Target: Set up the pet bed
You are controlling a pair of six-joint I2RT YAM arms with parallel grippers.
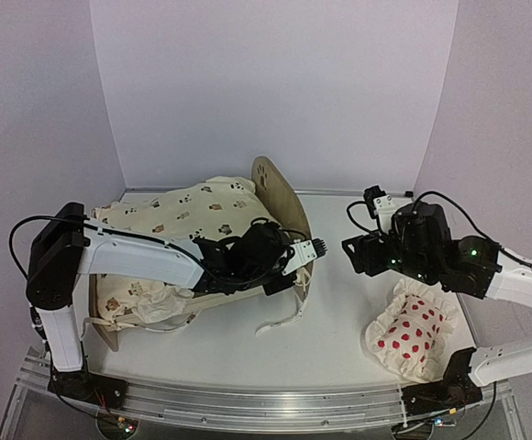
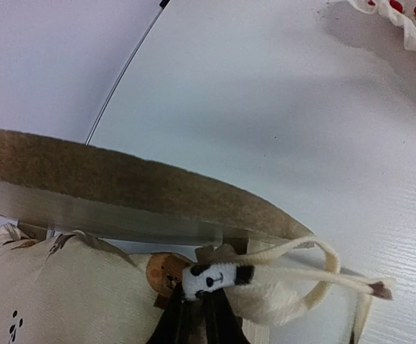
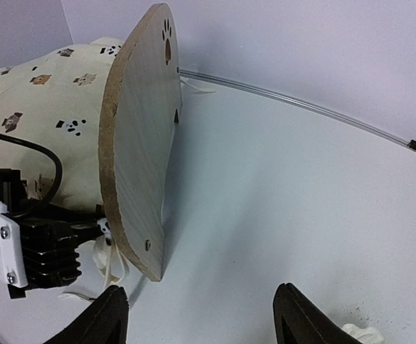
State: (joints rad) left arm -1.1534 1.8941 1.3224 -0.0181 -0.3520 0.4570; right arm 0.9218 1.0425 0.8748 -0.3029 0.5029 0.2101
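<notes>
Cream cushion (image 2: 57, 294) pinched in our left gripper (image 2: 204, 308), right gripper (image 3: 201, 315) gaping empty, we are risking toppling the pet bed (image 3: 140, 143) by tugging.

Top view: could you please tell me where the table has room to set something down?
Bare table: between pet bed and right hand, back to the wall; and in front, left of the pillow. Crowded: the left, under cushion.

1. Cushion (image 1: 179, 215): cream fabric with small animal-print motifs, bunched and rumpled, on the left half of the desk (image 1: 339, 307).
2. Tie cords (image 1: 282, 323): cream strips trailing from the cushion onto the white desk surface.
3. Pillow (image 1: 411, 332): white with red dots and a frilled edge, lying at the near right, well apart from the cushion.
4. Walls (image 1: 275, 82): plain pale panels on three sides.
</notes>
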